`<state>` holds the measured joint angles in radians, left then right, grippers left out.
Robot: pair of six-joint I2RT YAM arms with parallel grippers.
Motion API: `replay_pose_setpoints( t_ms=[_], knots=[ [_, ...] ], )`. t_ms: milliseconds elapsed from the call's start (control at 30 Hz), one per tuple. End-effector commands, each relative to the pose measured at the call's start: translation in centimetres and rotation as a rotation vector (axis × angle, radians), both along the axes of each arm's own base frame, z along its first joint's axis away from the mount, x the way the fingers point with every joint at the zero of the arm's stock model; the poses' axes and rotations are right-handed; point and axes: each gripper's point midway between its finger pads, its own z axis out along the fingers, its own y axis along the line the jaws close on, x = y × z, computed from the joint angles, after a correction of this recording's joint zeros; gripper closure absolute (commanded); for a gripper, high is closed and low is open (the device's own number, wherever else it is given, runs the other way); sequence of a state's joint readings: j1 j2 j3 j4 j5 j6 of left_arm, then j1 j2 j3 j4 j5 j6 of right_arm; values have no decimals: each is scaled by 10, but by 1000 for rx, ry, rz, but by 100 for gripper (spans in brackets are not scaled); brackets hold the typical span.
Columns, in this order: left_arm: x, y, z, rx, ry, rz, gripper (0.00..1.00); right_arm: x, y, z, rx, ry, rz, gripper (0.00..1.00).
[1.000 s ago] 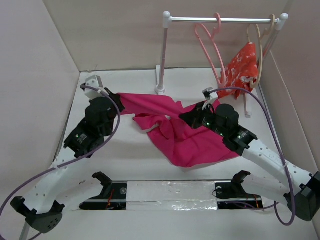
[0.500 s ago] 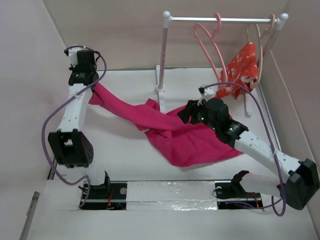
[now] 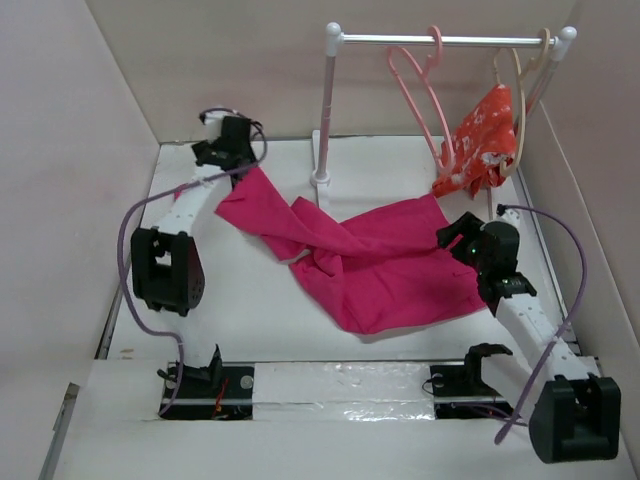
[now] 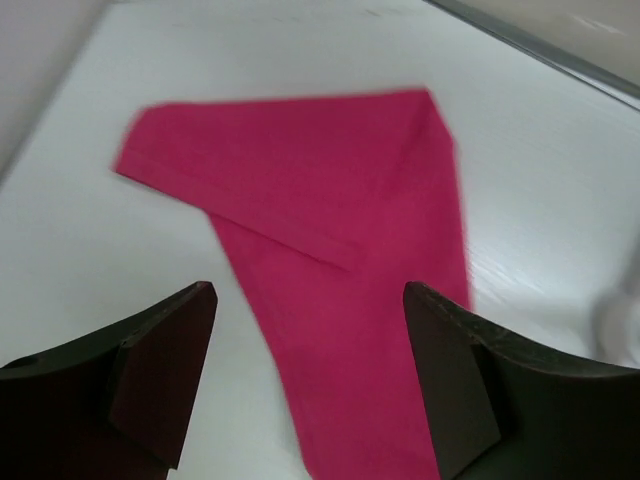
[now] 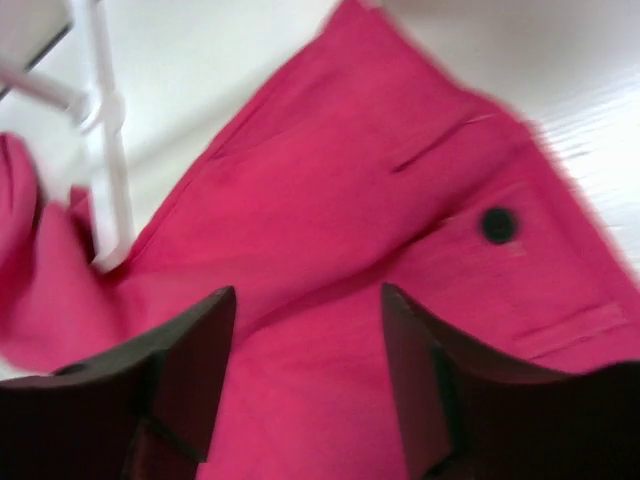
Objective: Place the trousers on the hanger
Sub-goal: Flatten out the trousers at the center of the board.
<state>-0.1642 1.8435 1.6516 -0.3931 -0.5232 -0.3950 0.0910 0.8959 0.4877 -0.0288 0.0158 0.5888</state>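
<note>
A white table (image 3: 250,310) boxed in by pale walls carried the whole scene. At far left, the left gripper (image 3: 218,152) hung with its jaws spread and nothing between them. The trousers (image 3: 380,270) sprawled rumpled across the middle, one leg running out to the left. Behind them, the hanger (image 3: 420,100) hung by its hook on the rail (image 3: 440,40). At right, the right gripper (image 3: 452,236) also stood parted and empty.

With neither arm gripping cloth, the likely trouble was a pinch that caught only one layer of the crumpled fabric, so that the garment would lift twisted and slide off the thin hanger.

The left leg's folded-over part lay well below the left gripper's jaws. The right gripper hovered over what was probably the waistband, judging by a dark button in its blurred wrist view. The hanger stayed well apart from both.
</note>
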Motion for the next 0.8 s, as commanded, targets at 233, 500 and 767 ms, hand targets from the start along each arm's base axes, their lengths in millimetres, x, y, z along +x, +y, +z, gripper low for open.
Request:
replay_pose_setpoints(
  t_ms=[233, 500, 767],
  knots=[
    [-170, -167, -4, -342, -334, -318, 34, 22, -91, -32, 113, 37, -307, 14],
    [-218, -157, -96, -372, -179, -336, 31, 24, -105, -74, 208, 163, -316, 13],
    [-194, -154, -124, -431, -152, -336, 29, 18, -81, -111, 260, 293, -167, 10]
  ],
)
